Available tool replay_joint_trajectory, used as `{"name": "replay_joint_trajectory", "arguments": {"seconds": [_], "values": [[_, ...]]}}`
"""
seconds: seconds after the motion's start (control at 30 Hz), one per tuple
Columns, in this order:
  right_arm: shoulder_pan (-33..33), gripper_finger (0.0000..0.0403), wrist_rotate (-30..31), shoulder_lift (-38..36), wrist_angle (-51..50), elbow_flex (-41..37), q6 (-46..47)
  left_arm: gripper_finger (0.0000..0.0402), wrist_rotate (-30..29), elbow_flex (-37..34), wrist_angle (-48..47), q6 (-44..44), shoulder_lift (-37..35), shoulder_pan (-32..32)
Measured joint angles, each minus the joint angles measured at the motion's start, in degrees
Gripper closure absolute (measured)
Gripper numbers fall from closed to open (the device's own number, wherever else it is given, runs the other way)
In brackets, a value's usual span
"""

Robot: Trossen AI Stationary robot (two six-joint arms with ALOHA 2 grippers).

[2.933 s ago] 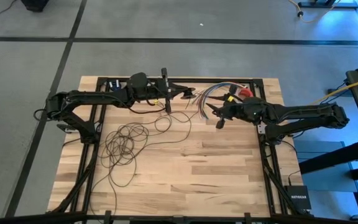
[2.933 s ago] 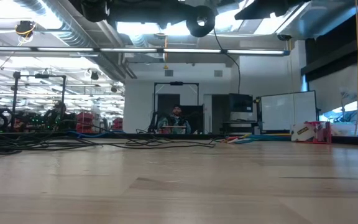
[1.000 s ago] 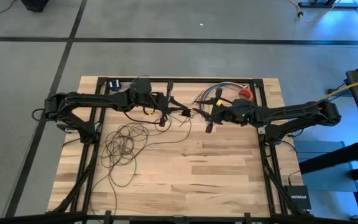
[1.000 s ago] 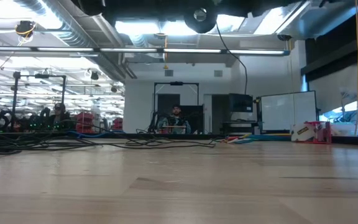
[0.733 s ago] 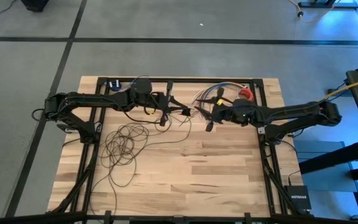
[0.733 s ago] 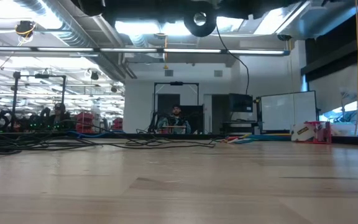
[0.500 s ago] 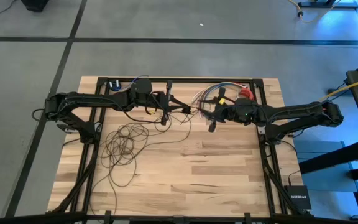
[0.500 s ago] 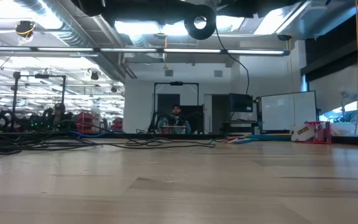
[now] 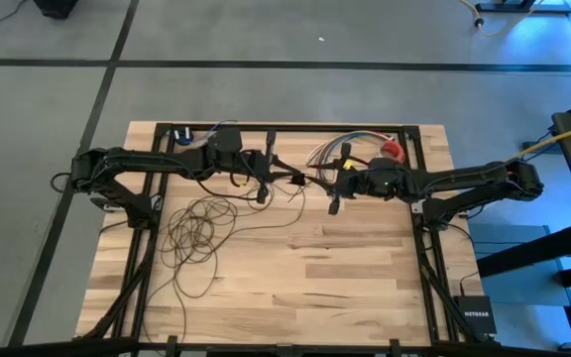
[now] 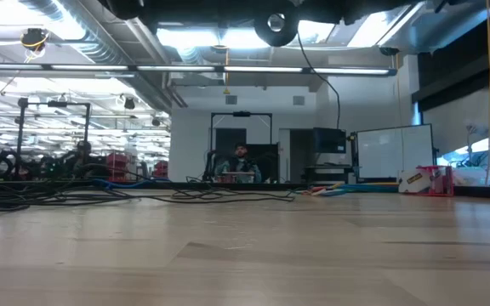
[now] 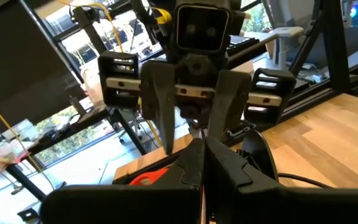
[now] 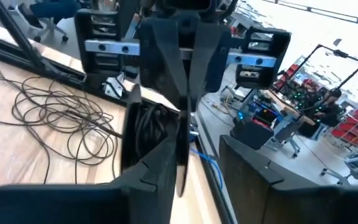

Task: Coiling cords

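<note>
The thin dark cord lies in loose loops (image 9: 198, 230) on the table's left half, and one strand runs up to the far middle. Its loops also show in the right wrist view (image 12: 55, 118). Its black round puck (image 11: 258, 155) is up in the air beside my left gripper (image 9: 298, 179), which is shut. The puck also shows in the low view (image 10: 276, 25). My right gripper (image 9: 323, 182) faces the left one tip to tip. It is open (image 12: 197, 168), with its fingers on either side of the left fingertips. I cannot tell whether it touches anything. My left gripper is shut (image 11: 202, 158) on the cord close to the puck, coming level from the table's left. Its own fingertips hide the place of contact. The puck (image 12: 145, 124) sits beside the fingertips, lifted clear. The cord (image 10: 326, 81) hangs slack from the puck.
A short bundle of multicoloured wires (image 9: 330, 151) and a red object (image 9: 393, 149) lie at the far edge, just behind the right gripper. A small blue object (image 9: 181, 134) lies at the far left corner. The near half of the wooden table (image 9: 345, 288) is bare wood to the right of the cord.
Nearly three seconds ago the grippers were apart. The left one has since come away from the far edge, and the right one has moved toward the table's left, until they meet tip to tip. In the last second both have barely shifted, and the puck has bobbed slightly.
</note>
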Motion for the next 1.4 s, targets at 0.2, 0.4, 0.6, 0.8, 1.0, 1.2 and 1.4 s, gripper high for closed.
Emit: {"name": "replay_joint_trajectory", "arguments": {"seconds": [0.2, 0.4, 0.6, 0.8, 1.0, 1.2, 1.4], "values": [[0.0, 0.0327, -0.5, 0.0, -0.1, 0.0, 0.0, 0.04, 0.0, 0.0, 0.9, 0.0, 0.0, -0.4], [0.0, 0.038, -0.6, 0.4, -0.2, 0.0, 0.0, 0.04, 0.0, 0.0, 1.1, 0.0, 0.0, -0.4], [0.0, 0.0389, 0.4, 0.4, 0.6, 0.0, 0.0, 0.04, -0.1, 0.0, 1.1, -1.5, 0.0, -0.3], [0.0, 0.0397, 2.5, 0.4, 0.5, 0.0, -1.4, 0.0381, -4.6, 0.0, -0.2, -4.4, 0.0, -0.4], [0.0, 0.0398, 6.0, -0.3, -0.1, 0.0, -1.8, 0.0315, -15.1, 0.0, -3.5, -3.8, -0.8, -0.4], [1.1, 0.0398, 9.7, -4.3, -0.8, 0.1, -2.5, 0.0283, -20.3, 0.0, -15.7, -3.4, -6.4, -0.3], [2.0, 0.0399, 17.4, -7.0, 7.5, 0.1, -8.4, 0.0281, -20.1, 0.0, -16.6, -7.4, -4.0, 0.0]]}}
